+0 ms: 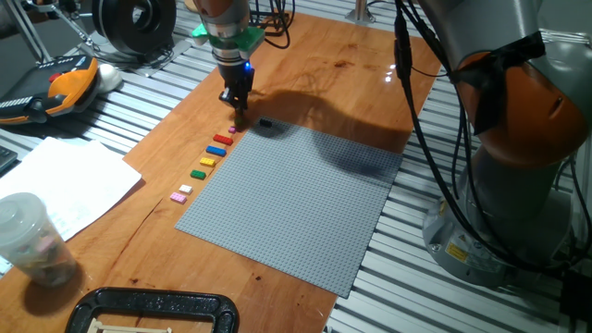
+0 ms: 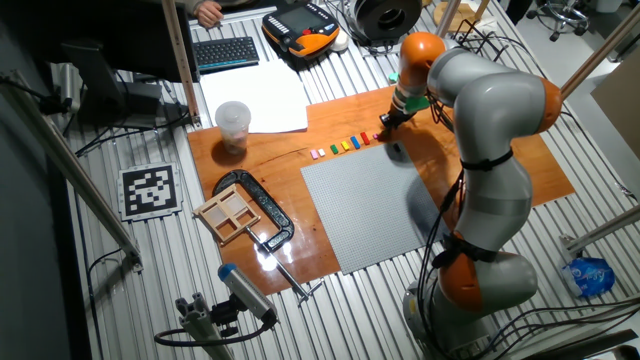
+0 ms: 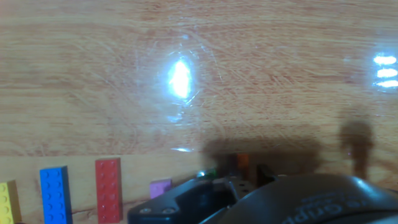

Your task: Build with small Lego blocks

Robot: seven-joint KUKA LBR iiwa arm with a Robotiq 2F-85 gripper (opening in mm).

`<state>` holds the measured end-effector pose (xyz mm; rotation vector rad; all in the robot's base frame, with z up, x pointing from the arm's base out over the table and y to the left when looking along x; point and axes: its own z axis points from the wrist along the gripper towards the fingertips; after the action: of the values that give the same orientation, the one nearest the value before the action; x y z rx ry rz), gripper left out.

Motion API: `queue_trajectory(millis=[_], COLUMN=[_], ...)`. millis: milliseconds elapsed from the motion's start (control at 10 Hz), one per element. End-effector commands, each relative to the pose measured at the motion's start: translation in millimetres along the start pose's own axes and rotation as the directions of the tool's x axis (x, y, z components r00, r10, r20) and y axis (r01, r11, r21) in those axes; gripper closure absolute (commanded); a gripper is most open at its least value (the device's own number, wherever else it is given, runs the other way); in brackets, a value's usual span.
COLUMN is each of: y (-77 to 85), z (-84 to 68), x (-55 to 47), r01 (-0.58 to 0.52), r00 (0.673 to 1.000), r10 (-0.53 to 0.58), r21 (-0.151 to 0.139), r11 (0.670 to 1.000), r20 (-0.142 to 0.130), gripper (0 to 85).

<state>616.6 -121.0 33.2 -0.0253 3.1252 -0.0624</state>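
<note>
A row of small Lego blocks lies on the wooden board left of the grey baseplate: white-pink, green, yellow, blue, red, pink. A black block lies by the baseplate's far corner. My gripper points straight down at the far end of the row, tips at board level just beyond the pink block. The hand view shows blue, red and pink blocks and a bit of orange by the dark fingers. The fingers are slightly open; whether they are moving is unclear.
A black clamp lies at the board's near edge. A plastic cup and paper sheets lie to the left, and an orange pendant sits at the back left. The arm's base stands to the right.
</note>
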Motion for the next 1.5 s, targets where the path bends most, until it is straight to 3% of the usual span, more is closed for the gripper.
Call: queue_trajectory(millis=[0,200,300,900,1000,1400], y=[-0.1,0.0,-0.2,1.2,1.3,2.2], z=[0.5,-1.0,-2.3,3.6,4.2,9.8], x=[-0.1,0.3,0.2,0.7,0.7,1.1], r01=[0.0,-0.006,-0.008,-0.006,-0.006,-0.005], r00=[1.0,1.0,1.0,1.0,1.0,1.0], r10=[0.0,0.006,0.008,0.006,0.006,0.005], r21=[0.0,-0.003,-0.003,-0.005,-0.005,-0.011], r11=[1.0,1.0,1.0,1.0,1.0,1.0], r20=[0.0,-0.002,-0.003,-0.002,-0.002,-0.002], gripper=[68.0,68.0,51.0,51.0,68.0,68.0])
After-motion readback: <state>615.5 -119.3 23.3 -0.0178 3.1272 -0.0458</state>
